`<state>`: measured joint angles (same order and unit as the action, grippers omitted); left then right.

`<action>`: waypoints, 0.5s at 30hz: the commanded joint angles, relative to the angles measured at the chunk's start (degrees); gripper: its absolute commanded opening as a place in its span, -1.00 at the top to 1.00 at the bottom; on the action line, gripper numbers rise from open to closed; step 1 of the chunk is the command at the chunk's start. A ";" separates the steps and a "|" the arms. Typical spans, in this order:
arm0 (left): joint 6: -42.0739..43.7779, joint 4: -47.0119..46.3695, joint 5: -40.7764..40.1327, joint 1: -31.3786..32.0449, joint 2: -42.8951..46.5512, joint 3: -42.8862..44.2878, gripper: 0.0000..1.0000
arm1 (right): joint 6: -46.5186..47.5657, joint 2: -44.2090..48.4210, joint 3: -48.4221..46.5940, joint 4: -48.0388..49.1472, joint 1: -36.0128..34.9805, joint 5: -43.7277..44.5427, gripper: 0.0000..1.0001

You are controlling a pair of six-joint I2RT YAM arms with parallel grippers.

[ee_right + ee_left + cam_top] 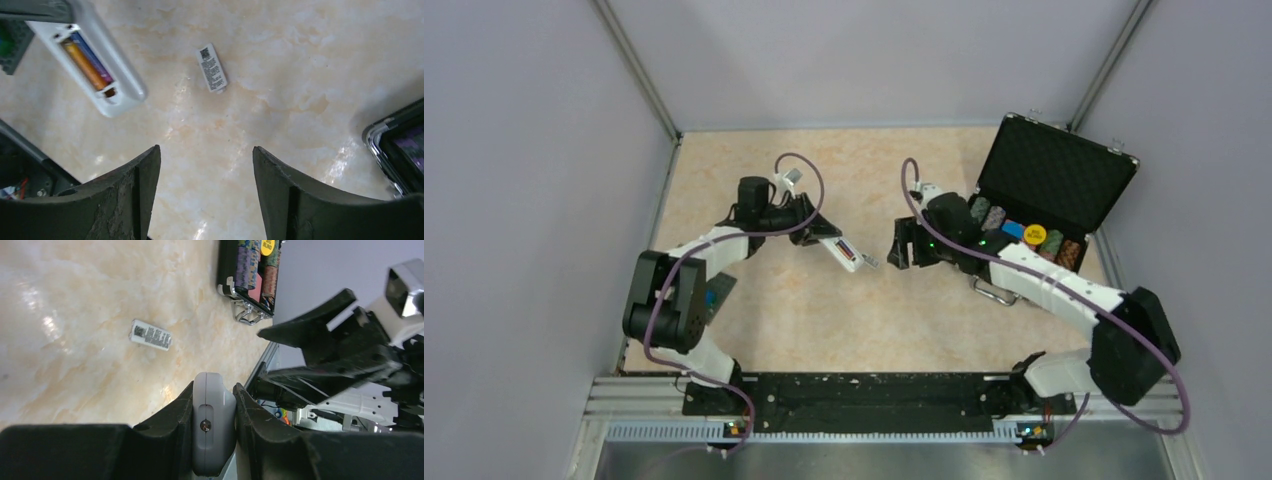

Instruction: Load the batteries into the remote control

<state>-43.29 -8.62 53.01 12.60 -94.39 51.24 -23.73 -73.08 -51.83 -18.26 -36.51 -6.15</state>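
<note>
On the left, my left gripper (214, 390) is clamped tight on the slim white plastic remote control (117, 75), fingers pressed against both of its long edges. It holds the remote well above the marbled beige table top (300, 60), back side up and battery bay uncovered.

Look in that bay: two thin cylindrical batteries (86, 61) lie side by side, one orange-yellow, one blue-purple. There is a dark patch at the near end of the bay, and I can't tell if it's a spring or a gap. By my reckoning the loading itself is done or very nearly so. I can make out no brand on either cell.

Moving right, the small white rectangular battery cover (212, 67) lies flat on the table, near the remote but not touching it. Fitting it back on looks like the step that's left. It carries a square QR-type code and lines of fine print too small to read.

Next, my right gripper (205, 170) hangs over bare table, jaws spread wide, nothing in them.

Far right, the open black hard-shell case (1056, 170) holds striped poker-chip stacks (245, 265) and a round yellow disc (267, 246), whose dark print seems to say "BIG BLIND".
</note>
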 commanded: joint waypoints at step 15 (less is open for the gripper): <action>9.67 14.27 0.03 -14.14 10.23 -1.24 1.00 | 22.92 -28.92 -13.83 6.49 -4.54 3.94 -0.31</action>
<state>-35.90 3.51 51.33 0.64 -85.41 47.81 -5.61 -99.20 -60.71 -12.84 -39.27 -4.19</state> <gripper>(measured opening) 0.318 0.658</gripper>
